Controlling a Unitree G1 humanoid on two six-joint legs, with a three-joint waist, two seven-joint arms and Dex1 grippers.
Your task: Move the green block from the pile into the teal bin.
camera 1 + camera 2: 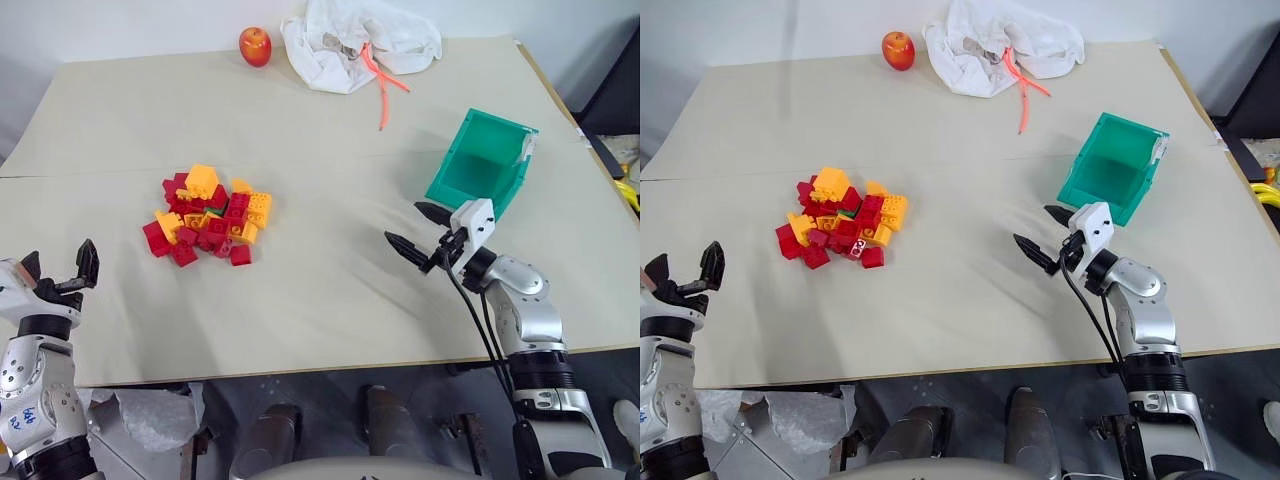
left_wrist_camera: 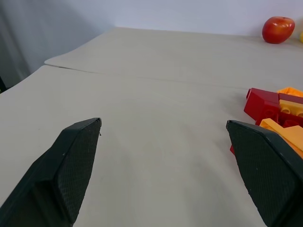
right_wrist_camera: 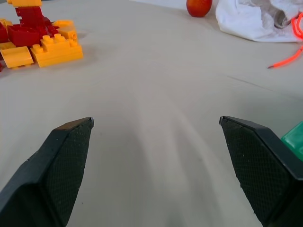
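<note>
green block (image 1: 213, 212) sits buried mid-pile, just a sliver of green showing between red and yellow bricks; i can't tell its shape or which way its studs face from here.

the pile (image 1: 208, 224) is a tight heap of red, yellow and orange bricks on the left-centre of the desk (image 1: 330, 290). teal bin (image 1: 480, 163) is well apart on the right, upright so its open mouth faces up, looks empty.

left end effector (image 1: 60, 265): fingers spread wide, nothing held, hovering near the desk's front-left edge, short of the pile. right end effector (image 1: 420, 232): also spread wide and empty, just in front of the bin, pointing toward the pile.

risks from here:
- block is wedged under neighbours, so a direct pinch likely grabs a red or yellow brick instead, or two at once.
- wide fingers pushing in could scatter the heap and bury the green deeper.
- thin exposed face means a shallow grip, so it could slip on the carry to the bin.
- bin is light plastic; a bump from the right arm may shove it.

apple (image 1: 255, 46) and white cloth (image 1: 358, 40) at the far edge are out of the way.
</note>
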